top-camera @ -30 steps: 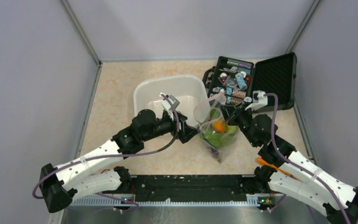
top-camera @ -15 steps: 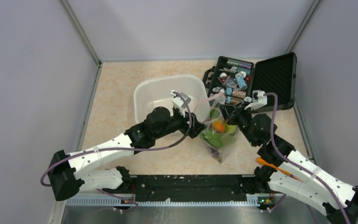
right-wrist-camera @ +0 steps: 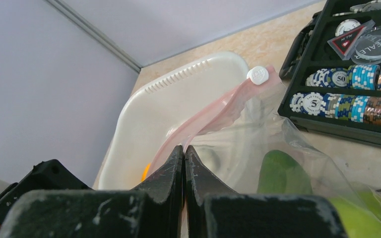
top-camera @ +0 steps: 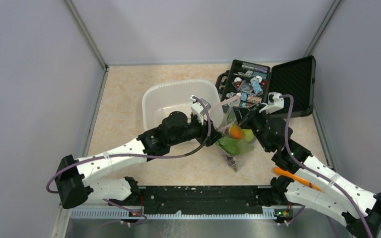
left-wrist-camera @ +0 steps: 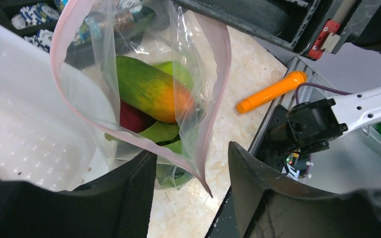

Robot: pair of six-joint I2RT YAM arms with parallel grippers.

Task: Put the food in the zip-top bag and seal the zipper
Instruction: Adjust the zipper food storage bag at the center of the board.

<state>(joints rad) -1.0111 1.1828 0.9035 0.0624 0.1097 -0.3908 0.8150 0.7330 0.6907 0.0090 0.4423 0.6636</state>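
The clear zip-top bag [top-camera: 236, 151] stands upright between my two arms, holding the food: a green-orange fruit [top-camera: 235, 132], a light green fruit [left-wrist-camera: 146, 89], a red piece [left-wrist-camera: 129, 117] and green leaves [left-wrist-camera: 161, 132]. The mouth gapes, and its pinkish zipper [left-wrist-camera: 217, 69] is unpressed. My right gripper [right-wrist-camera: 184, 148] is shut on the zipper strip [right-wrist-camera: 211, 118] at the bag's far end. My left gripper [left-wrist-camera: 191, 171] is open and straddles the near corner of the mouth, which hangs between the fingers [left-wrist-camera: 250, 173] without touching them.
The white tub [top-camera: 159, 97] sits just behind and left of the bag, touching it. An open black case [top-camera: 287, 79] of poker chips lies at the back right. An orange pen [top-camera: 297, 179] rests near the right arm's base.
My left arm has swung right up to the bag's mouth, and its jaws have narrowed around the corner. The right gripper has kept hold and shifted the bag top slightly back.
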